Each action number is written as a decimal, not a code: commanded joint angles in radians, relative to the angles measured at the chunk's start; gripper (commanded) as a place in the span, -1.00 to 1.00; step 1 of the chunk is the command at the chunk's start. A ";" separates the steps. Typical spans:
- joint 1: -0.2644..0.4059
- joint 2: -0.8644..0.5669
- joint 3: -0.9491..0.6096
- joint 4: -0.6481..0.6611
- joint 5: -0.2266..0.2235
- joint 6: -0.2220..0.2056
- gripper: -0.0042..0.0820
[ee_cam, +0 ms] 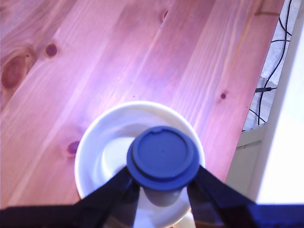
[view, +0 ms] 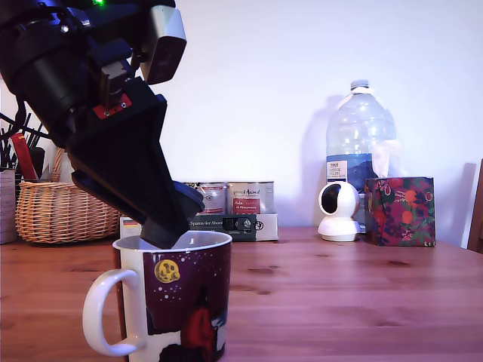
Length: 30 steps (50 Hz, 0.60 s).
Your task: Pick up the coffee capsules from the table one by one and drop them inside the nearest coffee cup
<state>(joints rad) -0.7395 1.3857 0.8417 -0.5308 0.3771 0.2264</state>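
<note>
The coffee cup [view: 189, 302], a white mug with a maroon print and yellow moon, stands on the wooden table [view: 339, 302] at the front of the exterior view's left. My gripper [view: 172, 220] reaches down to its rim. In the wrist view my gripper [ee_cam: 163, 172] is shut on a round dark blue capsule [ee_cam: 163, 156] with a flanged rim. The capsule hangs right over the cup's white opening [ee_cam: 90, 142]. In the exterior view the capsule [view: 166, 228] shows just above the rim. No other coffee capsules show on the table [ee_cam: 118, 57].
A wicker basket [view: 56, 211] stands at the back on the exterior view's left. Two silver tins [view: 249, 197] sit on a flat box [view: 234, 225] behind the cup. Further right are a white camera [view: 338, 211], a water bottle [view: 361, 136] and a patterned box [view: 400, 211]. Cables [ee_cam: 280, 47] hang past the table's edge.
</note>
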 commanded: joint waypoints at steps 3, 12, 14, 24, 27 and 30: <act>-0.003 0.015 0.012 0.007 0.008 -0.017 -0.01; -0.003 0.015 0.012 0.006 0.008 -0.027 0.48; -0.003 0.015 0.012 0.006 0.008 -0.027 0.48; -0.003 0.013 0.012 0.005 0.006 -0.027 0.47; -0.003 0.013 0.013 0.005 0.006 -0.028 0.42; -0.003 0.007 0.014 0.006 0.006 -0.028 0.31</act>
<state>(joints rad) -0.7395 1.3857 0.8417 -0.5308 0.3828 0.2039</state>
